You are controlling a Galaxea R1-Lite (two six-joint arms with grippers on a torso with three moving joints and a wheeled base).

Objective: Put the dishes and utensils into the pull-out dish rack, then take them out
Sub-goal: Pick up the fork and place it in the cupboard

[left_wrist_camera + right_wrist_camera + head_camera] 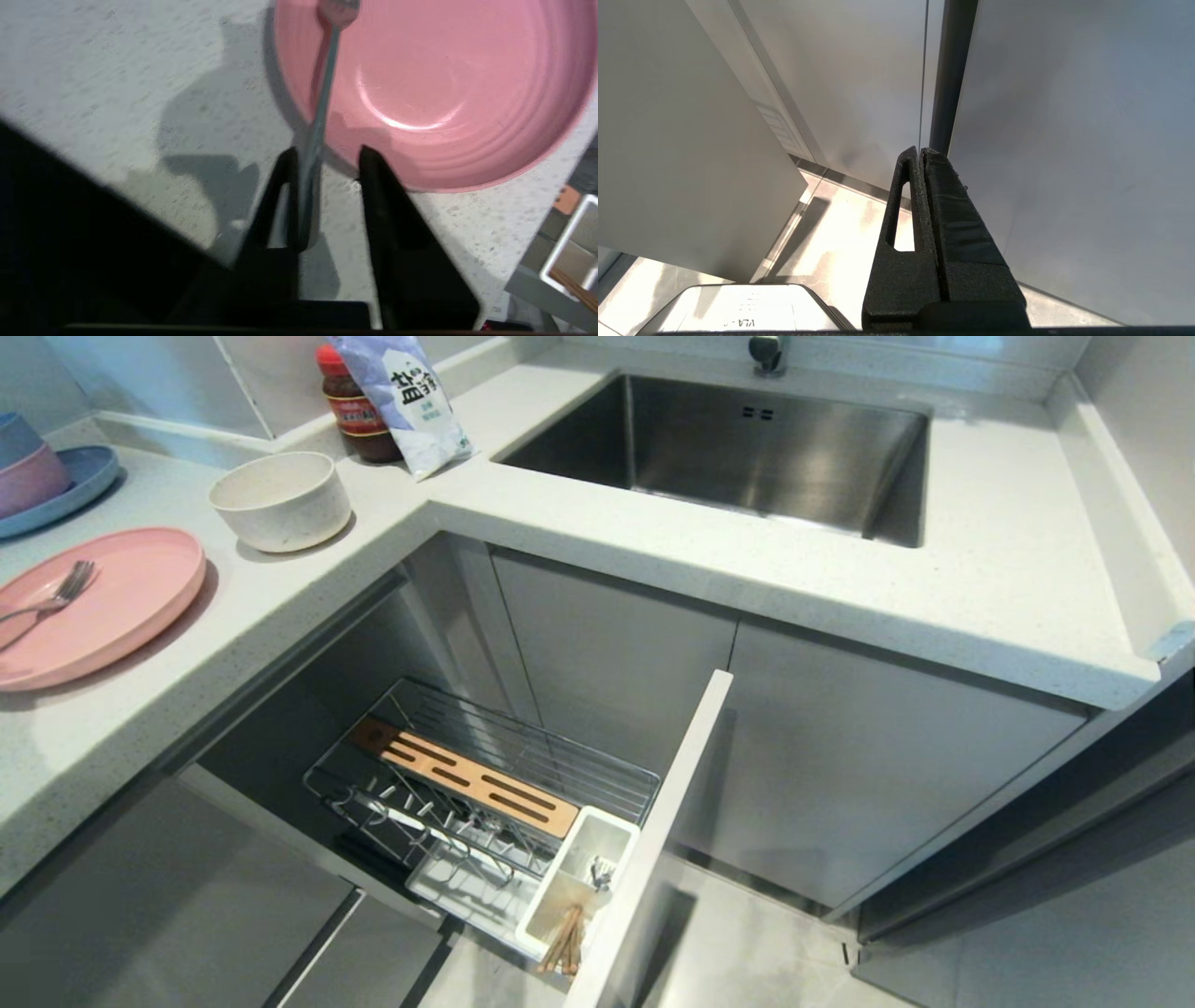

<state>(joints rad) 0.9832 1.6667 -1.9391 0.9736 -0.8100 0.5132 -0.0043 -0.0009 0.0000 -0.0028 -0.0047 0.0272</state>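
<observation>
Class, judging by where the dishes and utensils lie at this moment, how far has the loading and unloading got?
Done: the chopsticks stand in the rack's white cutlery holder. In hand: the left gripper, fingers apart, straddles the handle of the fork, whose head rests on the pink plate. Left: the fork, the plate and the speckled bowl are on the counter. Whether this is loading or unloading, the views cannot settle.

The fork (pixel 49 598) lies on the plate (pixel 121 607), on the countertop (pixel 653 551) left of the sink (pixel 747 448). The bowl (pixel 280 501) sits behind the plate. Below the countertop, the pull-out dish rack (pixel 485 793) holds chopsticks (pixel 565 941) in its cutlery holder (pixel 611 845).
</observation>
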